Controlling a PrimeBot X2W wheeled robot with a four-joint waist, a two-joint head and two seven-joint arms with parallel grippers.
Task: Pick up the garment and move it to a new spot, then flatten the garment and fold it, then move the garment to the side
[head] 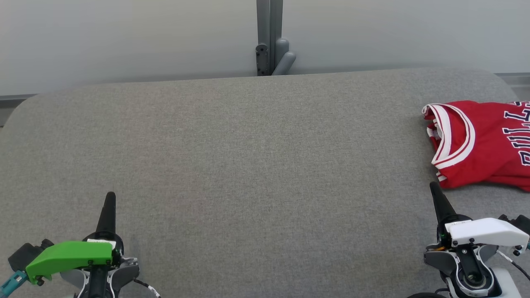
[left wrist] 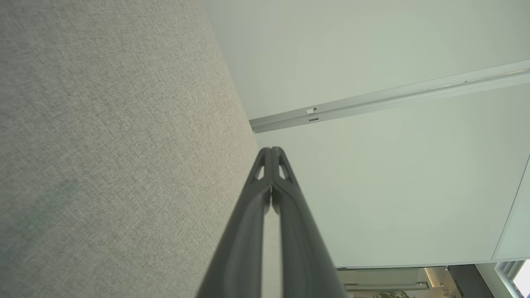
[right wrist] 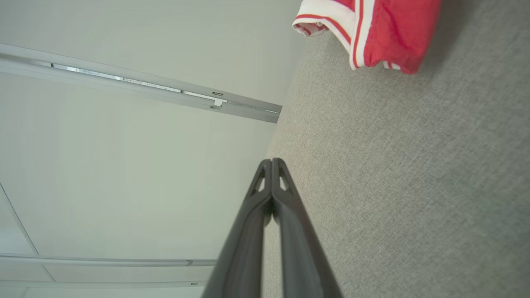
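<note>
Our left gripper and right gripper are empty, fingers pressed together, at the near edge of a grey fabric surface. The red garment lies at the surface's right edge, just beyond our right gripper.

work surface: woven cloth, matt, rough | garment: cloth, smooth | left pincer fingers: plastic, matt
</note>
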